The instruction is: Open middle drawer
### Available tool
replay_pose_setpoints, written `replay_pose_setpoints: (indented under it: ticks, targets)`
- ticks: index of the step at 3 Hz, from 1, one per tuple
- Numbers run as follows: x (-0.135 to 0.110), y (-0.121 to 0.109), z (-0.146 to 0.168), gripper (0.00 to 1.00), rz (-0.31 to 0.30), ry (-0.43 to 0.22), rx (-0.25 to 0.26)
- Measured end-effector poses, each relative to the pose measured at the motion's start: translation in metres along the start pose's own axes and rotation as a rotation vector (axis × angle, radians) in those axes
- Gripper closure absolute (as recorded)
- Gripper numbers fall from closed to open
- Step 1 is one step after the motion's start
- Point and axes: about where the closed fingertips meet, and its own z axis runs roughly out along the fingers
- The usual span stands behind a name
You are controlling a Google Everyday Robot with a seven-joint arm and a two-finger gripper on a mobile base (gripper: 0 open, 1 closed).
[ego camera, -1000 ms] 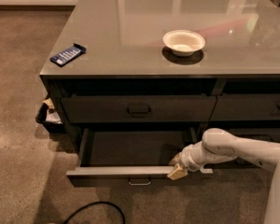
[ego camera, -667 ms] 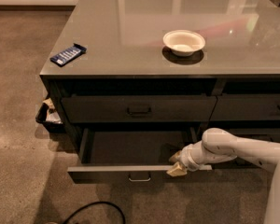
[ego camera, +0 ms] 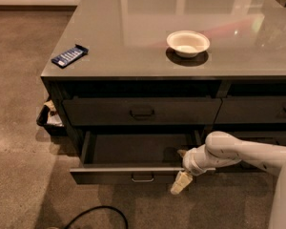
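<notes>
At the right end of the middle drawer (ego camera: 109, 174), your pincer (ego camera: 180, 168) straddles its front; bowl (ego camera: 188, 43) above, cable (ego camera: 101, 212) below, inner fingertip (ego camera: 181, 152) mostly hidden.

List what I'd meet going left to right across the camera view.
Blue packet on the counter → handle of the middle drawer → gripper at that drawer front's right end.
</notes>
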Motion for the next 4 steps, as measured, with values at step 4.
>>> replay_pose_setpoints:
  ticks: [4]
  targets:
    - [0.026, 0.049, 0.009, 0.19, 0.032, 0.132, -0.099]
